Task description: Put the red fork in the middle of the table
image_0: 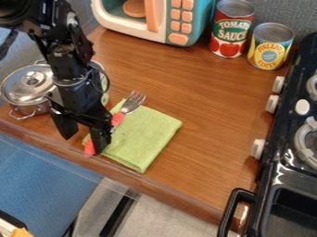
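With jaws spread well apart and apparently gripping nothing, hang the gripper point(83, 135) to the left of the red fork point(117, 120), lying aslant on the green cloth point(145, 138), handle partly behind one side of the jaws. Shift slightly to straddle the handle, then lower gently and close without pinching cloth. Lift straight up before crossing to the middle of the table point(201, 109), and set down flat, avoiding dragging the cloth along.

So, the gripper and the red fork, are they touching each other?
Cannot tell. In the camera view the gripper crosses in front of the red handle of the fork and hides the place where they might meet.
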Robot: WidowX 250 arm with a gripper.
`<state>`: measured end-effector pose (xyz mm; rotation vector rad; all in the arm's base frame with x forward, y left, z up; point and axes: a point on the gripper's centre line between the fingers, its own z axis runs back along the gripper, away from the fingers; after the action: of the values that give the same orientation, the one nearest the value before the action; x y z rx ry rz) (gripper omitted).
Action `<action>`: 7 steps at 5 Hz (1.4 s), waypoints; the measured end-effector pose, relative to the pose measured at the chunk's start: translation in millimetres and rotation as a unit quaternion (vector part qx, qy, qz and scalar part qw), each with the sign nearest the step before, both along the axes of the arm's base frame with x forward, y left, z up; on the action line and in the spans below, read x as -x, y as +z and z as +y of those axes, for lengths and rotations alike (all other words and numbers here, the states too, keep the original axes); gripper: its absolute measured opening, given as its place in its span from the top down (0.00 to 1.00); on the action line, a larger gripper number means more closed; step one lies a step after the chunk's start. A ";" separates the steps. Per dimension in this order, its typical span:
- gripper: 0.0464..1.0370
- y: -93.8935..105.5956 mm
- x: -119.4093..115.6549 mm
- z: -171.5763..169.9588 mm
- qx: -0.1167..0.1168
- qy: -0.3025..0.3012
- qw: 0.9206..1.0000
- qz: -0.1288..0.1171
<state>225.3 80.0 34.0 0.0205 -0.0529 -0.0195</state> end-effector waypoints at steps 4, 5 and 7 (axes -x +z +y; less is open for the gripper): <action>0.04 29.4 -14.1 -19.0 -0.022 -0.021 0.999 -0.026; 0.04 34.9 -21.9 -23.7 -0.023 -0.023 0.999 -0.042; 0.04 20.5 -27.0 -20.7 -0.031 -0.019 0.998 -0.056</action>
<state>252.4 59.3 54.6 0.0818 -0.1643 -0.0586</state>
